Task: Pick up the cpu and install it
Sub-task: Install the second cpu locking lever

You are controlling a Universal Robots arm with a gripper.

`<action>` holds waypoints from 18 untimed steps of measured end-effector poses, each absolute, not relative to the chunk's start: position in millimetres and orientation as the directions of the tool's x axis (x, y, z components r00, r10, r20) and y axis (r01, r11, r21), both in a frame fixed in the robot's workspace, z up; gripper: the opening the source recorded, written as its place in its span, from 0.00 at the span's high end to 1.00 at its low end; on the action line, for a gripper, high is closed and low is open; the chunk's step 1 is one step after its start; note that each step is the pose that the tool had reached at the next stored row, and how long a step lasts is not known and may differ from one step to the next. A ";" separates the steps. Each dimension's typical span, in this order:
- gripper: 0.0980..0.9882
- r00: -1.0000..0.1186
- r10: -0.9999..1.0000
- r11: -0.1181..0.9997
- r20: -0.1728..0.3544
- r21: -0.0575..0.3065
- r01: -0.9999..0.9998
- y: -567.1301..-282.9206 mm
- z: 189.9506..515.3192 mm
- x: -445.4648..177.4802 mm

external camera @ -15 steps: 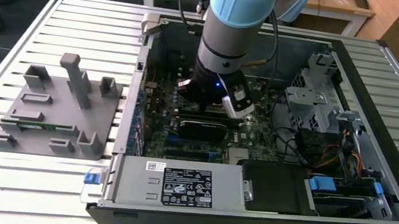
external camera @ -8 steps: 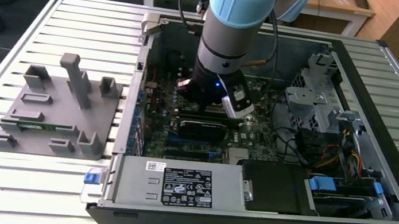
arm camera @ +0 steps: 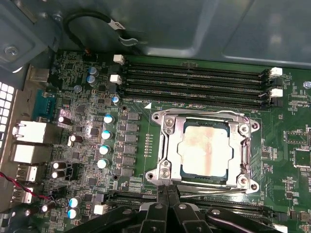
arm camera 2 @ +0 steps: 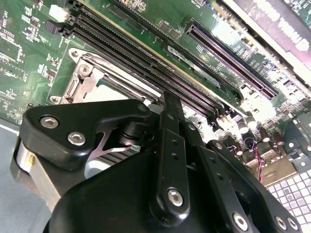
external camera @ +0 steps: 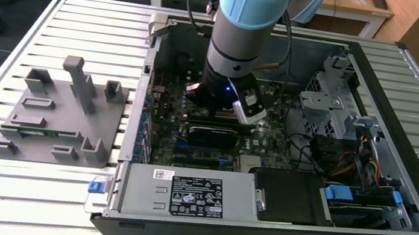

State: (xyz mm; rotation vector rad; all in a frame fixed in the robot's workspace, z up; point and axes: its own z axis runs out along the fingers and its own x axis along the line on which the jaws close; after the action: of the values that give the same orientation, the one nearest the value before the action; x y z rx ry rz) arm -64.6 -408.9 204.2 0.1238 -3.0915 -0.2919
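Observation:
The cpu [arm camera: 204, 150], a pale square chip, lies flat in its socket on the green motherboard, inside a silver metal frame [arm camera: 167, 145]. In the first wrist view my gripper [arm camera: 168, 190] stands just beside the socket's edge, fingertips pressed together and nothing between them. In the second wrist view the black fingers [arm camera 2: 171, 121] cover most of the socket, with the frame's corner [arm camera 2: 82, 73] and a strip of the cpu [arm camera 2: 116, 92] showing. The exterior view has the arm [external camera: 235, 48] reaching down into the open computer case [external camera: 356, 234].
Black memory slots [arm camera: 194, 82] run alongside the socket. A grey parts stand [external camera: 56, 115] holding a green memory stick [external camera: 33, 129] sits on the slatted table at the exterior view's left. Inside the case are a power supply [external camera: 183, 193], a drive cage [external camera: 333, 103] and cables [external camera: 349, 166].

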 end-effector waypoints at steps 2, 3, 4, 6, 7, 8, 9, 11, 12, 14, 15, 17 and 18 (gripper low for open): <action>0.99 -0.996 -0.082 0.979 0.026 0.188 -0.076 -409.0 204.2 -64.8; 0.99 -0.996 -0.082 0.979 0.026 0.189 -0.076 -409.0 204.2 -65.1; 0.99 -0.996 -0.082 0.979 0.026 0.190 -0.076 -409.0 204.2 -65.8; 0.99 -0.996 -0.083 0.978 0.026 0.193 -0.076 -409.0 204.1 -68.0; 0.99 -0.996 -0.083 0.978 0.026 0.194 -0.076 -409.0 204.2 -69.6; 0.99 -0.996 -0.083 0.978 0.026 0.194 -0.076 -409.0 204.2 -70.8; 0.99 -0.996 -0.083 0.978 0.026 0.195 -0.076 -409.0 204.1 -71.7; 0.99 -0.996 -0.083 0.977 0.025 0.198 -0.076 -408.9 203.7 -72.3; 0.99 -0.996 -0.083 0.977 0.025 0.201 -0.076 -408.9 203.2 -72.3; 0.99 -0.996 -0.083 0.975 0.025 0.207 -0.076 -409.0 202.3 -72.3; 0.99 -0.996 -0.083 0.975 0.024 0.210 -0.076 -409.0 201.6 -72.3; 0.99 -0.996 -0.083 0.973 0.024 0.218 -0.076 -409.0 200.3 -72.3; 0.99 -0.996 -0.083 0.972 0.023 0.221 -0.076 -408.9 199.7 -72.3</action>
State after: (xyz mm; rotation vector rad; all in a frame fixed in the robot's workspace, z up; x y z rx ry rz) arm -72.3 -408.9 199.7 0.1246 -3.0875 -0.3436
